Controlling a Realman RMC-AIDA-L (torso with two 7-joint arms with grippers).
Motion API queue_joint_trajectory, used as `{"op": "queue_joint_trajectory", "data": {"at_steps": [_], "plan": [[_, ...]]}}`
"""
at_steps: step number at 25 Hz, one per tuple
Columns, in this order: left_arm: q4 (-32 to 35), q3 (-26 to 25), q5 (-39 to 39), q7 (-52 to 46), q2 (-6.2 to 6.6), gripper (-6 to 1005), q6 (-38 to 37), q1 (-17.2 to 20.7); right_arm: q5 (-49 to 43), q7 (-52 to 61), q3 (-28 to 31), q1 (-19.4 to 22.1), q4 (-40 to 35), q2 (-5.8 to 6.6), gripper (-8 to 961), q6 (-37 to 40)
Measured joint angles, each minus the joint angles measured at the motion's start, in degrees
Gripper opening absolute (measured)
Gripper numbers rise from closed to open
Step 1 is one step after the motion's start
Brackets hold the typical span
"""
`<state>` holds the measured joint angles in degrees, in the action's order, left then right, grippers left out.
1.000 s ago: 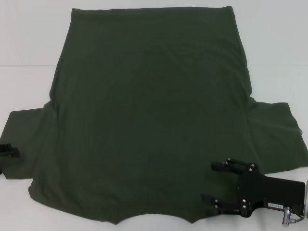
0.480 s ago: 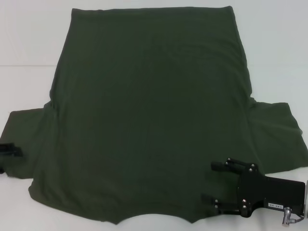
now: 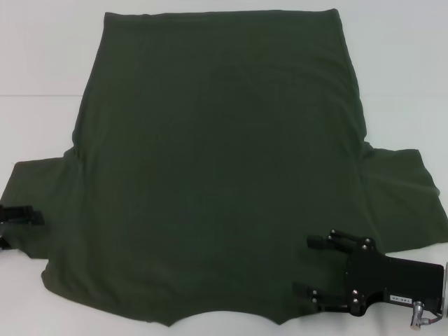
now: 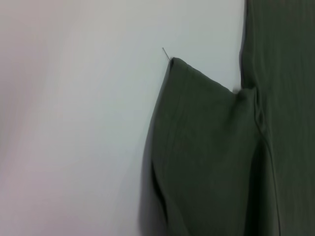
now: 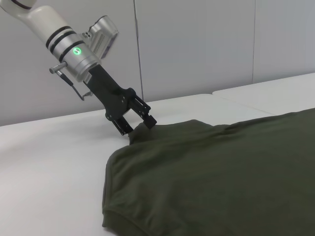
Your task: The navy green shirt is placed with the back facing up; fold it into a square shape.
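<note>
The dark green shirt (image 3: 217, 161) lies spread flat on the white table (image 3: 42, 70), hem at the far side and collar notch at the near edge. My left gripper (image 3: 15, 227) is at the outer edge of the left sleeve (image 4: 206, 147). In the right wrist view the left gripper (image 5: 138, 124) is open, its fingers astride the sleeve's corner. My right gripper (image 3: 313, 264) is open and sits low over the shirt's near right shoulder. Nothing is held between its fingers.
White table shows around the shirt on every side. The right sleeve (image 3: 402, 196) spreads out toward the table's right side. A pale wall (image 5: 197, 44) stands behind the table in the right wrist view.
My left gripper has slid a little to the right, farther onto the left sleeve's edge. The right gripper and the shirt have not moved.
</note>
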<state>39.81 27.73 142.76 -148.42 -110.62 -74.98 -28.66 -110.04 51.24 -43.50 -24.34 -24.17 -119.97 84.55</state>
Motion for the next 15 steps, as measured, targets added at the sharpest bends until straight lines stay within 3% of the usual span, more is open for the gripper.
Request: {"op": "queue_joint_trajectory", "data": {"at_steps": [15], "plan": [[-0.47, 0.95, 2.59, -0.72, 0.05, 618, 1.69, -0.38, 0.07, 0.0, 0.0, 0.0, 0.0, 0.0, 897, 0.0]]}}
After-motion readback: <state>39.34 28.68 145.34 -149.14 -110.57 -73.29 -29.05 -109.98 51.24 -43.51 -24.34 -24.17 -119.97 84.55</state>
